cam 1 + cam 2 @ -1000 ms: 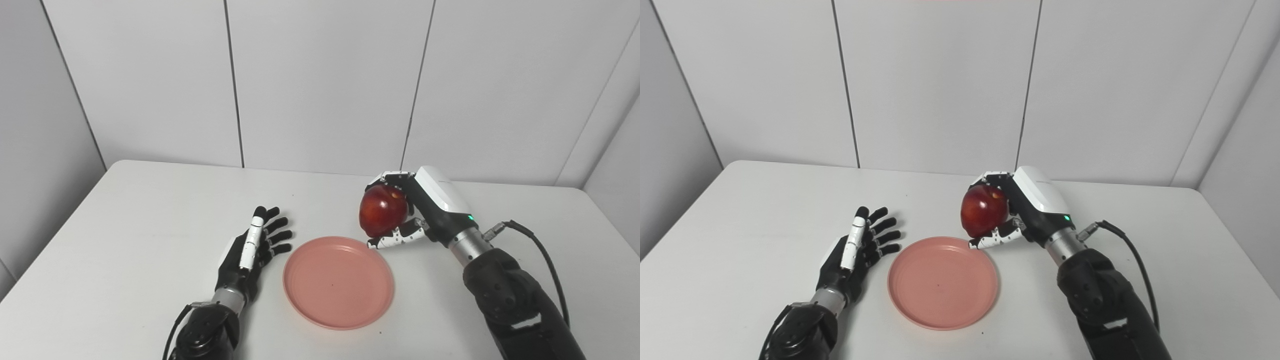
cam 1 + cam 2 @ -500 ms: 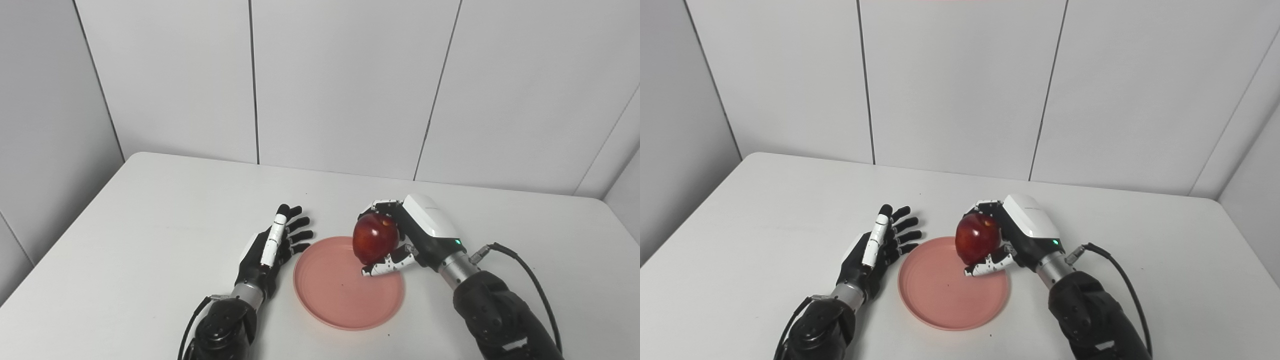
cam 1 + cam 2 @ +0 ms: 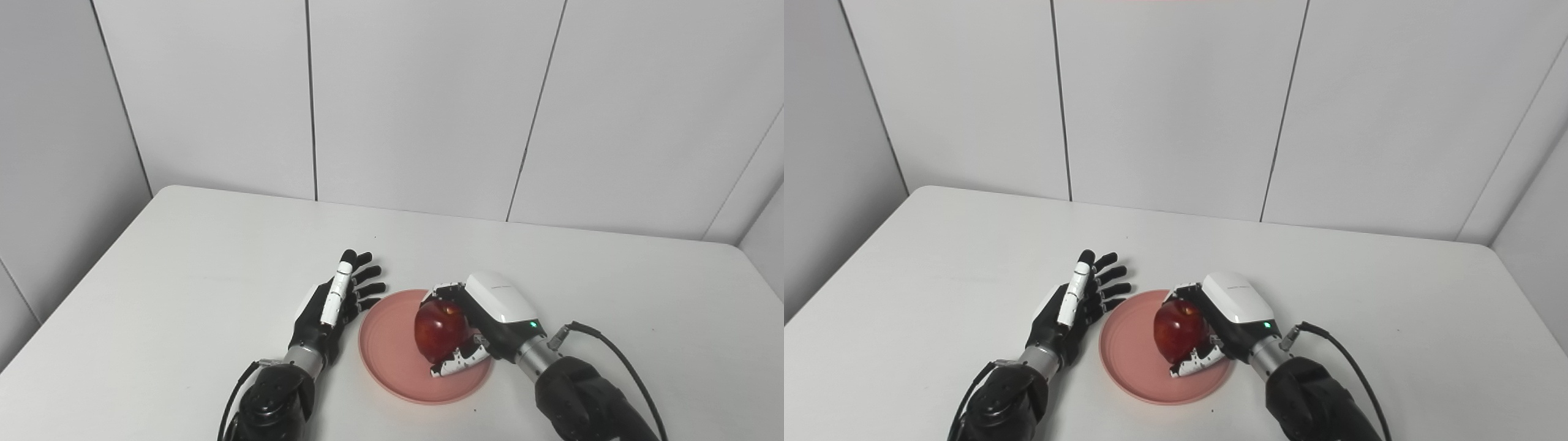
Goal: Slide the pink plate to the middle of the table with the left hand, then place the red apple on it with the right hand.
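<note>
The pink plate (image 3: 398, 361) lies flat on the white counter (image 3: 184, 275), near the counter's front edge and close to the middle of its width. The red apple (image 3: 440, 329) sits over the plate's inner area, toward its 3 o'clock side, wrapped by the right hand (image 3: 484, 321). That hand is clasped around the apple: its fingers (image 3: 442, 289) curl over the fruit's top at 12 o'clock, and its white-and-black thumb (image 3: 456, 365) reaches under the fruit at about 5 o'clock, low over the plate's surface. Whether the apple's underside already touches the plate cannot be told, since the thumb and the fruit's own bulk hide the contact. The white back of the right hand faces up and toward 2 o'clock, with a small green light showing near the wrist, and a black cable (image 3: 612, 358) loops out from the wrist toward 4 o'clock.

The left hand (image 3: 1072, 306) rests at the plate's 9 o'clock side, just beside the rim. It holds nothing; its fingers are stretched out and spread apart, pointing toward 1 o'clock, with the palm turned edge-on toward the plate. Whether its fingertips touch the rim cannot be told. Its dark forearm enters from the bottom edge at 7 o'clock. Pale wall panels (image 3: 416, 104) stand behind the counter at 12 o'clock.
</note>
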### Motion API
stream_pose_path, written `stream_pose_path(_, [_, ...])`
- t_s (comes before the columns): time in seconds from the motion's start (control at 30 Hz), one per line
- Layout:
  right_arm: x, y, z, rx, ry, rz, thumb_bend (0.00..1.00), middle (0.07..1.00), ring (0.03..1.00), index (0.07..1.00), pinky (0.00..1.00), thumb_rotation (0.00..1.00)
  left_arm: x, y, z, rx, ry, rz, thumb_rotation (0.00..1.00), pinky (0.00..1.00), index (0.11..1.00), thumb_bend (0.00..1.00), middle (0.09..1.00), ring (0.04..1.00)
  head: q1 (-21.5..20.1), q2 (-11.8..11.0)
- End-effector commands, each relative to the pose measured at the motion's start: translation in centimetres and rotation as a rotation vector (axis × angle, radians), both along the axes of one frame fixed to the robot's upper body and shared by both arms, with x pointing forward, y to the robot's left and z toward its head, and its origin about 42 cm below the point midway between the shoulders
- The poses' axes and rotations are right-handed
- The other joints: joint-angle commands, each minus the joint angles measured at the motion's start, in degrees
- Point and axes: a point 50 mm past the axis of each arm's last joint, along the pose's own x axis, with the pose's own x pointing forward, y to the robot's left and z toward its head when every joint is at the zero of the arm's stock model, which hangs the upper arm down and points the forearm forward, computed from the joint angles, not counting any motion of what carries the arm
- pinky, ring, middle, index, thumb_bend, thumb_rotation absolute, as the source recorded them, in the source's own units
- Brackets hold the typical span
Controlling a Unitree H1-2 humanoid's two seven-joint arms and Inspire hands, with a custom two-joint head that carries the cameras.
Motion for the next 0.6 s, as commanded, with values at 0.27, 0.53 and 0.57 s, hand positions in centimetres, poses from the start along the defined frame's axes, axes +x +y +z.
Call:
stream_pose_path(0.27, [0.77, 0.69, 1.44, 0.007, -0.079, 0.051, 0.52, 0.473, 0.283, 0.487, 0.22, 0.00, 0.81, -0.60, 0.89, 0.006, -0.015, -0.023, 1.00, 0.75, 0.857, 0.62, 0.855, 0.786, 0.0, -0.4])
stream_pose_path(0.53, [0.81, 0.47, 1.41, 0.004, -0.085, 0.051, 0.52, 0.475, 0.310, 0.487, 0.24, 0.00, 0.84, -0.56, 0.79, 0.010, -0.014, -0.026, 1.00, 0.76, 0.862, 0.62, 0.858, 0.795, -0.2, -0.7])
stream_pose_path(0.57, [0.84, 0.40, 1.46, 0.007, -0.084, 0.052, 0.52, 0.475, 0.311, 0.487, 0.25, 0.00, 0.83, -0.55, 0.80, 0.011, -0.014, -0.027, 1.00, 0.76, 0.862, 0.62, 0.858, 0.795, -0.2, -0.7])
